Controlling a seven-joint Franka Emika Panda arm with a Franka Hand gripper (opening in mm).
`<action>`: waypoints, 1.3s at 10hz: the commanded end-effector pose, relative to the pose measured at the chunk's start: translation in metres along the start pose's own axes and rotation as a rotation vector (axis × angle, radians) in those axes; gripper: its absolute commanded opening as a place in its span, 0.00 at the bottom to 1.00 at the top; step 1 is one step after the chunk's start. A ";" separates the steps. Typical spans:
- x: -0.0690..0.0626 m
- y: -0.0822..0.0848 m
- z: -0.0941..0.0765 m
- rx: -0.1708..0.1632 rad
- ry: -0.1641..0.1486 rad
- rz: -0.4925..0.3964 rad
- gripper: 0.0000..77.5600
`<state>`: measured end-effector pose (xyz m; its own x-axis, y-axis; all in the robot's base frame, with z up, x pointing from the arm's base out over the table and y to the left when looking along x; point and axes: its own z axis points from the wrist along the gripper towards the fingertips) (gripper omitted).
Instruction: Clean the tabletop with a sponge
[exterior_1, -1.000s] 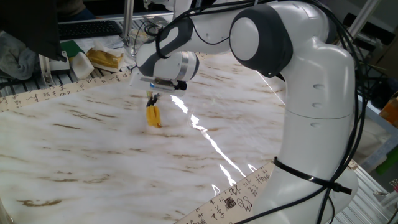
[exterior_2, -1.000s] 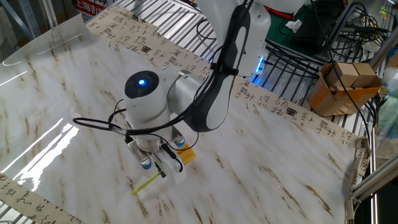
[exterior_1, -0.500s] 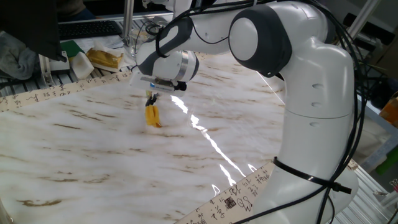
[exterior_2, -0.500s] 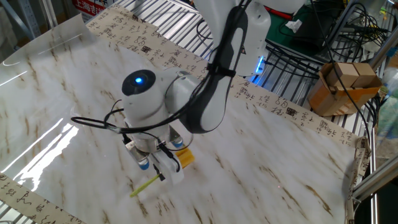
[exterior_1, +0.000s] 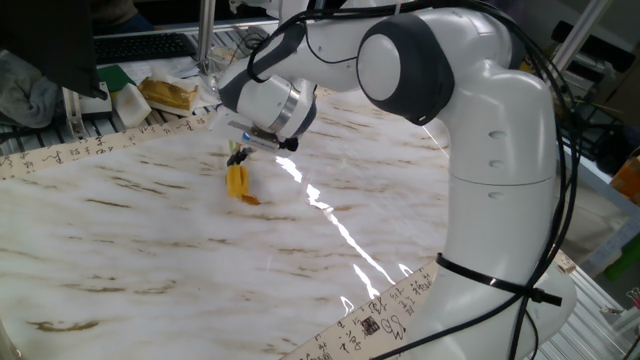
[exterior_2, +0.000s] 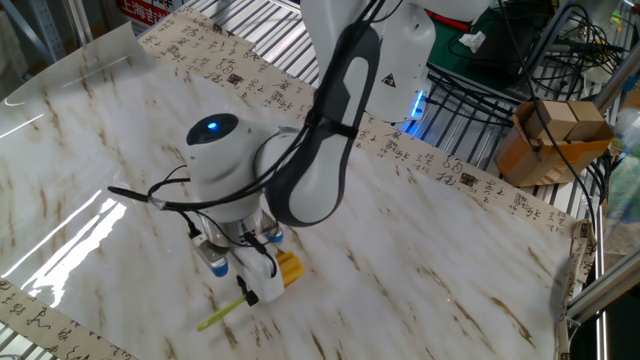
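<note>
One fixed view: gripper pinching sponge by its handle, head down on marble-pattern tabletop, beside orange stain; the other fixed view: sponge under gripper, stick handle protruding.

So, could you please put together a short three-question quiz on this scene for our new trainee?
1. True or false: the end effector holds the sponge by its stick handle.
2. Multiple choice: where is the sponge's yellow-orange head? A) down against the tabletop; B) raised high above it; C) on the beige strip.
3. Fill in: the box on the metal rack beyond the table is made of ____.

Key: 1. true. 2. A. 3. cardboard.
</note>
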<state>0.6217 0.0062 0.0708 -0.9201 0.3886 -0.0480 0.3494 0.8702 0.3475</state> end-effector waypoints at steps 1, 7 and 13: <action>0.004 -0.004 0.003 -0.049 -0.018 -0.003 0.03; 0.014 -0.014 0.003 -0.032 -0.006 -0.050 0.03; 0.024 -0.023 0.000 -0.015 -0.008 -0.071 0.03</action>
<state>0.5986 -0.0011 0.0618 -0.9392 0.3371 -0.0653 0.2922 0.8844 0.3639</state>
